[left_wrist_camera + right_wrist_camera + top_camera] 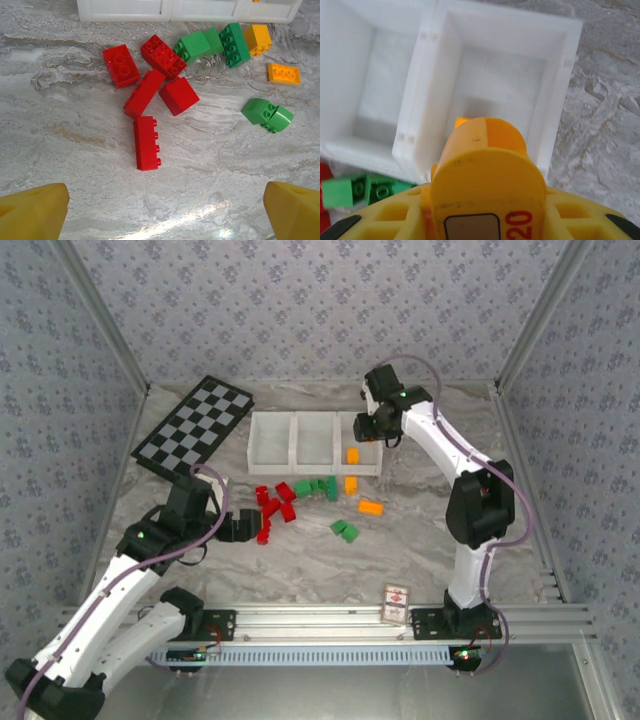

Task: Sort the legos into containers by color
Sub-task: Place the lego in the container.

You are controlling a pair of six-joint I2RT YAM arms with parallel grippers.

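The white three-bin tray [270, 418] lies at the back of the table. One orange brick [352, 455] lies in its right bin [555, 80]. Below the tray are several red bricks [275, 502] [147, 142], green bricks [320, 487] [235, 44] and two orange ones [370, 507] [284, 73]. A green pair [345, 531] [267, 114] lies apart. My left gripper [250, 528] [167, 210] is raised and open, just left of the red bricks. My right gripper [372, 430] [511, 125] hovers over the right bin, fingers closed on an orange brick. An orange bit [461, 121] peeks past them.
A black-and-white checkerboard [195, 425] lies at the back left. A small red-and-white card box [396, 603] stands near the front edge, by the right arm's base. Patterned walls close in the table on three sides.
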